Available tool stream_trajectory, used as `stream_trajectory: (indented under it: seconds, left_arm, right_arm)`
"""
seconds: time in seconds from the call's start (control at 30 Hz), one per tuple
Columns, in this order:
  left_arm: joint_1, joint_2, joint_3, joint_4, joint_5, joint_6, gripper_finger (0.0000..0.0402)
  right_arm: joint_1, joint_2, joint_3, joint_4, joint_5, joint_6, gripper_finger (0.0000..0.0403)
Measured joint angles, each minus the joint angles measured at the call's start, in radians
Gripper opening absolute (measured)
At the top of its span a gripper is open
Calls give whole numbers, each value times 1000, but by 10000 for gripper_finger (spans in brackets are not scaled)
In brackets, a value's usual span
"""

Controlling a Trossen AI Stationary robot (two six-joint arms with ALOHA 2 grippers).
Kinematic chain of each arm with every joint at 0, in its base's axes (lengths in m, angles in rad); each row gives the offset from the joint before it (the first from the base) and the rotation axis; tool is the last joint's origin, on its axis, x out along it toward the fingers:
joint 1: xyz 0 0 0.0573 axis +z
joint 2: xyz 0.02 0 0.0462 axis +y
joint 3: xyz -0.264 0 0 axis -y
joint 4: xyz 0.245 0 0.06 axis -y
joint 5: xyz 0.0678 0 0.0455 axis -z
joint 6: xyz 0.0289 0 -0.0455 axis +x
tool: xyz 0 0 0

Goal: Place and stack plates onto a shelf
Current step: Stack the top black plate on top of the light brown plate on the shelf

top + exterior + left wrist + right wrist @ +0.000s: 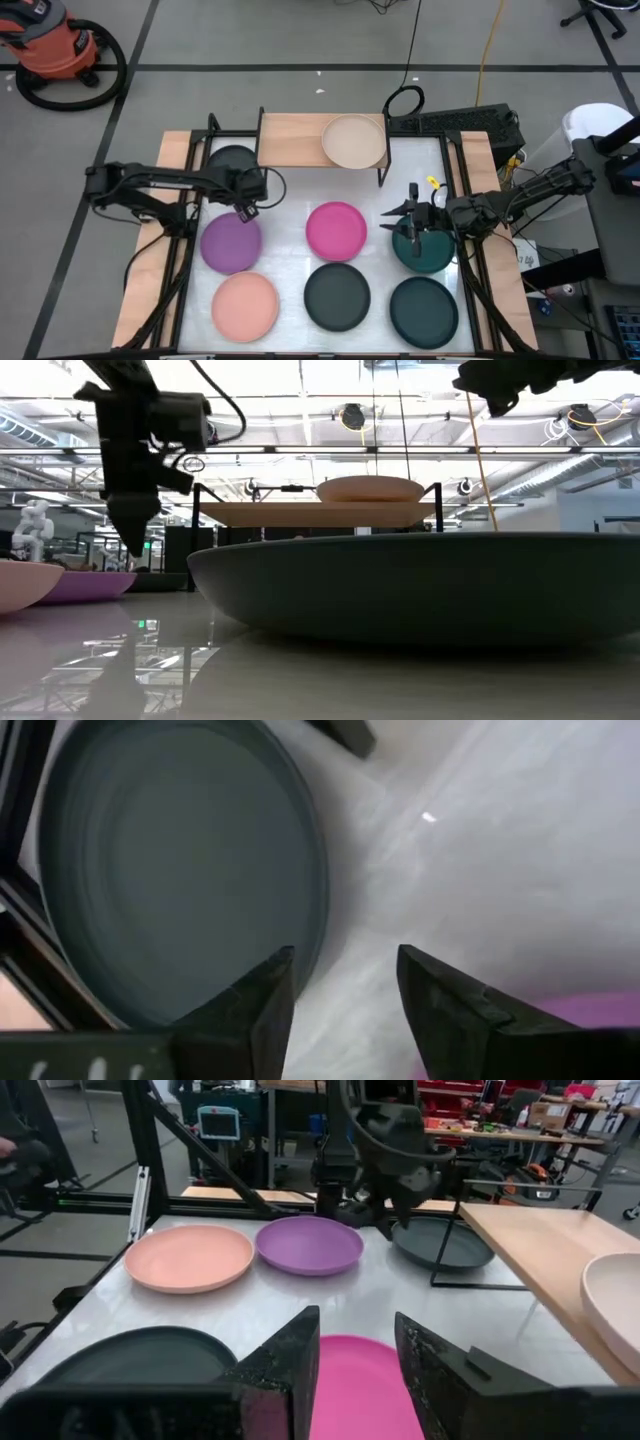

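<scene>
High view: left arm partly covers dark grey plate (pixel 232 160).

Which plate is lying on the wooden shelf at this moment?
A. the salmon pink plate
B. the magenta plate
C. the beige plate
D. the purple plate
C: in the high view, the beige plate lies on the right part of the wooden shelf, while the purple plate, the magenta plate and the salmon pink plate lie on the white table.
</scene>
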Motion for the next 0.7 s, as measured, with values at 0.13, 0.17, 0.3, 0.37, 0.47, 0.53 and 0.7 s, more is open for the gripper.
stream_trajectory:
  seconds: [0.13, 0.17, 0.3, 0.37, 0.47, 0.53, 0.7]
  left_arm:
    - [42, 47, -9, 54, -16, 24, 184]
    - [54, 52, -18, 74, -16, 38, 184]
    - [106, 57, -86, 171, 8, 71, 184]
    - [134, 58, -131, 207, 21, 74, 184]
    - [170, 54, -186, 251, 24, 74, 184]
    - [184, 51, -203, 279, 30, 72, 184]
    - [186, 54, -203, 288, 35, 56, 142]
  right_arm:
    - [9, 0, 0, -3, 0, 11, 114]
    - [12, 0, 0, -3, 0, 12, 114]
    - [26, 0, 0, -4, -1, 12, 114]
    - [35, 0, 0, -5, -1, 12, 114]
    - [45, 0, 0, -7, -1, 12, 114]
    - [47, 0, 0, -7, -1, 12, 114]
    - [47, 0, 0, -3, 0, 12, 114]
